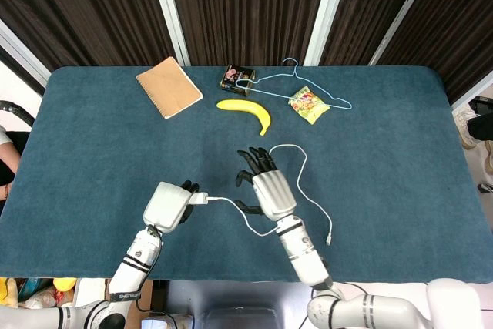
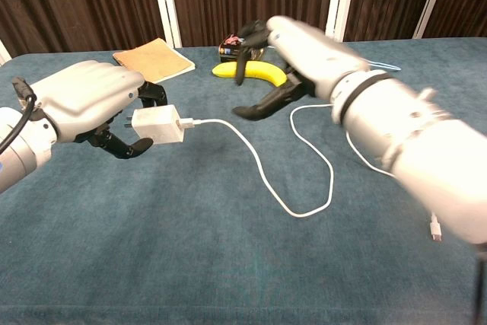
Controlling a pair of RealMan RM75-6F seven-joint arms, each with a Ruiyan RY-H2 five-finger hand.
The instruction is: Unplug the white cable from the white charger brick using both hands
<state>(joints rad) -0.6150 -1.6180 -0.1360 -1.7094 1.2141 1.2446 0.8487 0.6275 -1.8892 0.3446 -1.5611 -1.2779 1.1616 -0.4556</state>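
My left hand [image 1: 171, 204] [image 2: 87, 101] grips the white charger brick [image 2: 155, 125] [image 1: 199, 198] just above the near left of the table. The white cable [image 2: 262, 176] [image 1: 296, 179] is plugged into the brick's right end and loops across the cloth to a loose plug end [image 1: 328, 240] [image 2: 434, 227]. My right hand [image 1: 266, 184] [image 2: 300, 47] hovers open, fingers spread, over the cable a short way right of the brick. It touches nothing that I can see.
Along the far side lie a tan notebook [image 1: 169, 86], a dark can [image 1: 236, 79], a banana [image 1: 247, 111], a blue wire hanger [image 1: 308, 82] and a yellow snack bag [image 1: 309, 104]. The blue table [image 1: 92, 159] ends close in front of my arms.
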